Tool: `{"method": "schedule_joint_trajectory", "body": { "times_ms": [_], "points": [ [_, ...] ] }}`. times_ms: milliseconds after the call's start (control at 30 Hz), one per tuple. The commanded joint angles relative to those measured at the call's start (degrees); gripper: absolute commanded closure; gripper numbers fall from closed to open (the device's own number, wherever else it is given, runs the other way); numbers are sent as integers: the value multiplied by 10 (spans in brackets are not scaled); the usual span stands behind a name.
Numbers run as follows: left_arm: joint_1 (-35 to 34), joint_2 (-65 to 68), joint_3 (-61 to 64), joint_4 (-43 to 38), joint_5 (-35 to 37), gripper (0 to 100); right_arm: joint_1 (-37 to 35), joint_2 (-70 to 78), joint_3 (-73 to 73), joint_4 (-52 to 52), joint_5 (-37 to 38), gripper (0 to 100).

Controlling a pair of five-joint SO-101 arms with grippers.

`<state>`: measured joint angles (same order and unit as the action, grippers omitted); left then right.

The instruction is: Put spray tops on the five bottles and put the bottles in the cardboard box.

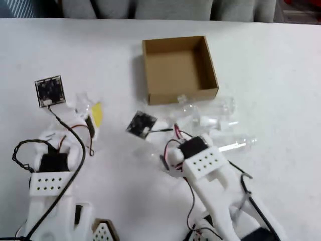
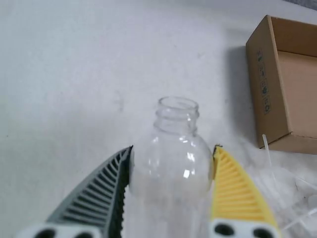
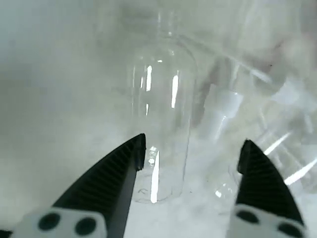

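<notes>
A clear bottle (image 2: 174,163) with a bare, open neck stands between the grey and yellow fingers (image 2: 233,191) of my left gripper (image 2: 173,148), which is shut on it. In the high view this gripper (image 1: 89,112) is left of the cardboard box (image 1: 179,68). My right gripper (image 3: 193,140) is open, its black fingers (image 3: 116,171) on either side of the base of another clear bottle (image 3: 161,119) lying on the table. A white spray top (image 3: 223,111) lies just beside that bottle. More clear bottles (image 1: 213,111) and spray tops (image 1: 220,123) lie in front of the box.
The open box (image 2: 277,84) has nothing inside. One bottle (image 1: 238,144) lies just right of the right gripper. Small black boards (image 1: 49,89) with wires hang off both arms. The white table (image 1: 261,60) has free room at its far left and right.
</notes>
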<state>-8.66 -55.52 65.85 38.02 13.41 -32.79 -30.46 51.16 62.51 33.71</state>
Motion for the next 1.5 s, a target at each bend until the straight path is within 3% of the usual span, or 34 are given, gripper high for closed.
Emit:
{"method": "schedule_joint_trajectory", "body": {
  "times_ms": [0,133,367,433,567,767,833,1000,1100,1233,1467],
  "points": [
    [-2,-17,-4,-16,6,940,-11,44,6,-51,45,578],
    [-2,-17,-4,-16,6,940,-10,107,16,-91,65,602],
    [-2,-17,1,-16,6,940,24,154,2,-111,62,997],
    [-2,-17,1,-16,6,940,52,148,-23,-70,41,949],
    [-2,-17,2,-16,6,940,133,102,-97,50,5,982],
    [-2,-17,2,-16,6,940,314,-11,-137,155,8,979],
    [-2,-17,2,-16,6,940,387,-40,-136,155,18,979],
    [-2,-17,2,-16,6,940,552,-51,-135,151,134,974],
    [-1,-17,2,-16,6,940,623,-31,-116,97,167,973],
    [11,-17,3,-12,6,940,666,45,-96,10,174,955],
    [11,-17,3,-11,6,940,675,160,-113,-58,174,683]
  ]
}}
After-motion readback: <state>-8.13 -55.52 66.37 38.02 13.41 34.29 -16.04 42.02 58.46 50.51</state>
